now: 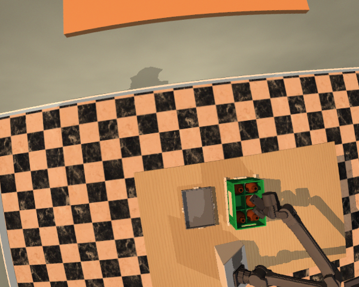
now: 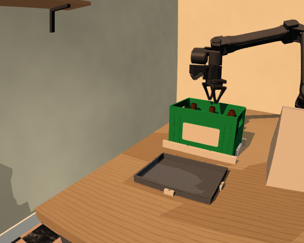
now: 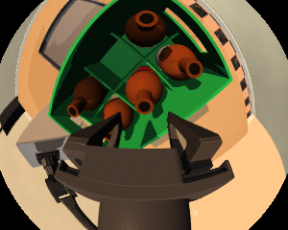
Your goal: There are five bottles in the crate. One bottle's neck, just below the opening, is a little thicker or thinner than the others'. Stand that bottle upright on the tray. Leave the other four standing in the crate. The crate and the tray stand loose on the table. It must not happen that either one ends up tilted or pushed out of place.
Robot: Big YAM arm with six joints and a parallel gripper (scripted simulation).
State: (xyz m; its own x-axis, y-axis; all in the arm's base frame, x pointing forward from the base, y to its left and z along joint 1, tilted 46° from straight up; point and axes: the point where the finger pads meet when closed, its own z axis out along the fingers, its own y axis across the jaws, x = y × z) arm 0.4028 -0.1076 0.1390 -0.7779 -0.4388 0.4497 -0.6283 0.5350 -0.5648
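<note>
The green crate point(image 1: 230, 185) point(image 2: 176, 125) point(image 3: 202, 86) holds five upright brown bottles. In the wrist view they are the far bottle point(image 3: 145, 35), the right bottle point(image 3: 175, 61), the middle bottle point(image 3: 144, 86), the left bottle point(image 3: 88, 93) and the lower bottle point(image 3: 119, 111), partly hidden by a finger. One middle compartment on the tray side is empty. I cannot tell which neck differs. My gripper point(image 2: 213, 100) point(image 3: 144, 116) is partly open and empty, pointing down just above the crate, close to the middle bottle's mouth. The grey tray point(image 1: 198, 207) point(image 2: 173, 175) is empty.
Low pale strips point(image 2: 199, 152) stand along the crate's foot, and small pale blocks point(image 2: 169, 192) stand at the tray's edges. A pale wedge-shaped box point(image 1: 230, 256) point(image 2: 291, 151) stands near the crate, with a second dark arm point(image 1: 285, 281) beside it. A wall runs behind the table.
</note>
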